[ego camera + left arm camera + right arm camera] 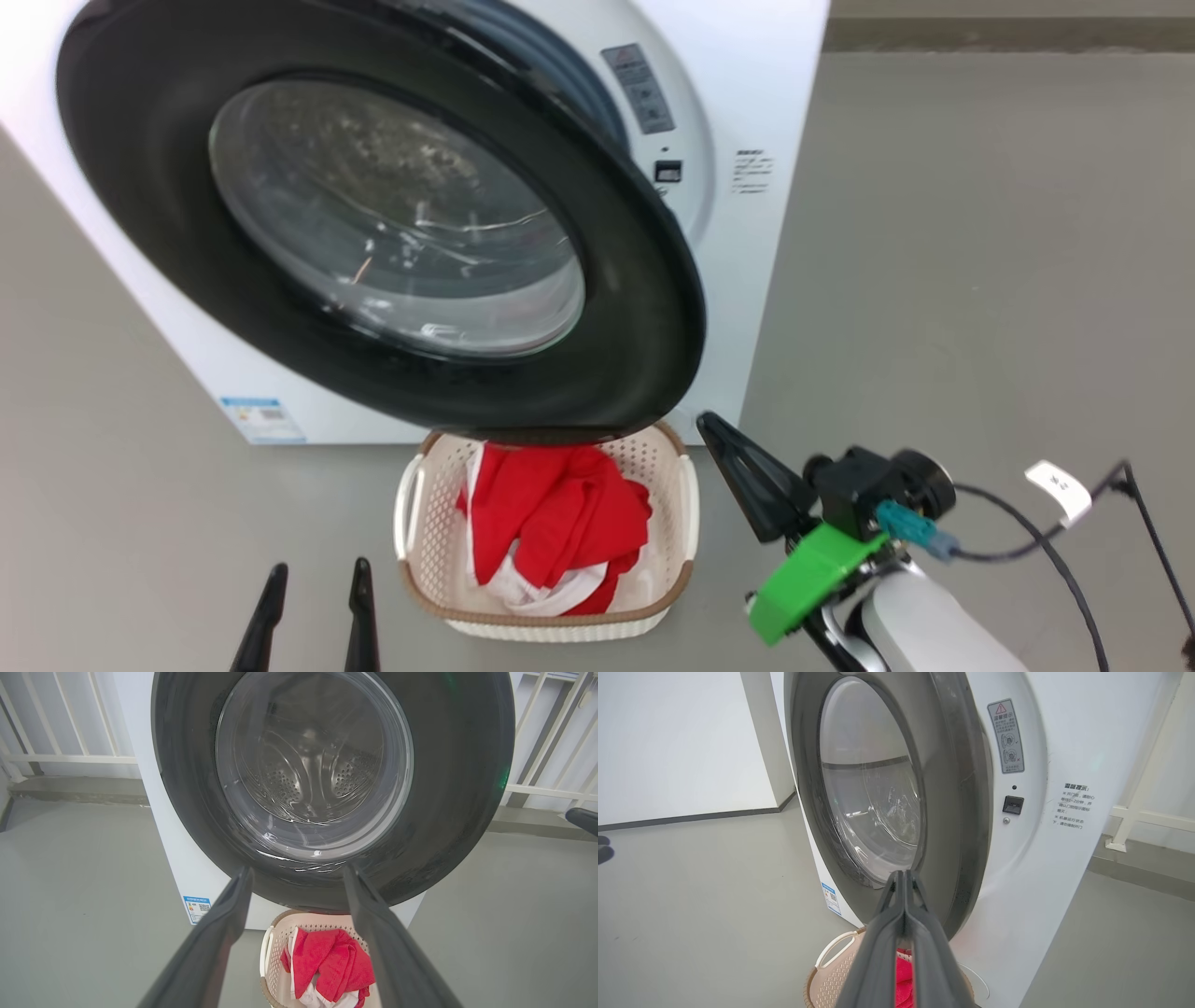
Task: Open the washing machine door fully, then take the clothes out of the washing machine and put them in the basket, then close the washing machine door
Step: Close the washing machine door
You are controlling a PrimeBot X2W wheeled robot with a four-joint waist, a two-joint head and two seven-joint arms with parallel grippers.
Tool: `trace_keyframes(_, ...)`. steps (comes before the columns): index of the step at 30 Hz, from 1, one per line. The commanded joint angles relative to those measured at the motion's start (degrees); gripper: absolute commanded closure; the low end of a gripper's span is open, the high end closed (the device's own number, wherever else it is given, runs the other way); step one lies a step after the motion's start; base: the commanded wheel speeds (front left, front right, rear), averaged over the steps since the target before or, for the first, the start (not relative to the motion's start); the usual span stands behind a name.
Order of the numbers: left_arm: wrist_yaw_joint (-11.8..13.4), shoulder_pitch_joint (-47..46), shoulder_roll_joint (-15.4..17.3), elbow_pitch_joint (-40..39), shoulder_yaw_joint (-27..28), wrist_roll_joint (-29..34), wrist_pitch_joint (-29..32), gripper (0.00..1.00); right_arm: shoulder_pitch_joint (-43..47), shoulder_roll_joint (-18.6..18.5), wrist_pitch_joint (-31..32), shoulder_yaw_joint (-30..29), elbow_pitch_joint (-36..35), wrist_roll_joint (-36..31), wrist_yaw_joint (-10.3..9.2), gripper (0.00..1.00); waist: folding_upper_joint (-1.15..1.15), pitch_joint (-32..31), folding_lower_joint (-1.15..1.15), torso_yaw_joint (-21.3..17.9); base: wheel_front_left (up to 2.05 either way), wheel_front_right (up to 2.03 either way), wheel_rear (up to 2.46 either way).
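Lower left, our left gripper (319, 569) is spread, empty; lower right, our right gripper (714, 429) is pressed together just below the ajar washing machine door (644, 308). The clothes (551, 523) lie in the basket (551, 623) at bottom centre.

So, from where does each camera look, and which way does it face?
Head view: from the head, down at the washing machine door and the basket of clothes; left gripper open, right gripper shut.
Left wrist view: low, straight at the door glass, between its own spread fingers.
Right wrist view: from the door's right side, along its edge, past its own closed fingers.
Shared: all three show door and basket.
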Motion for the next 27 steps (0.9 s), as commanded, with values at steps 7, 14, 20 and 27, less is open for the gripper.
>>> trace_keyframes(7, 0.0, -4.1, -0.5, -1.2, 0.8, 0.0, -1.2, 0.00, -7.8, 0.4, -0.4, 2.2, 2.4, 1.3, 0.19, 1.00, 0.00, 3.5, 0.00, 4.0, 0.00, 0.00, 0.00)
trace_keyframes(14, -0.8, -6.4, -1.3, -0.4, 0.3, 0.3, -1.8, 0.00, -13.0, -0.7, -0.4, 1.1, 4.9, 1.2, 0.19, 1.00, 0.00, 6.2, 0.00, 6.9, 0.00, 0.00, 0.00)
trace_keyframes(20, -1.5, -8.0, -2.0, 0.3, 0.2, 0.7, -2.1, 0.00, -15.7, -1.7, -0.4, -0.5, 5.8, 1.3, 0.19, 1.00, 0.00, 7.5, 0.00, 8.6, 0.00, 0.00, 0.00)
trace_keyframes(27, -2.0, -8.8, -2.6, 0.6, 0.4, 1.3, -2.2, 0.00, -17.3, -2.3, -0.4, -2.2, 5.9, 1.2, 0.19, 1.00, 0.00, 8.4, 0.00, 9.7, 0.00, 0.00, 0.00)
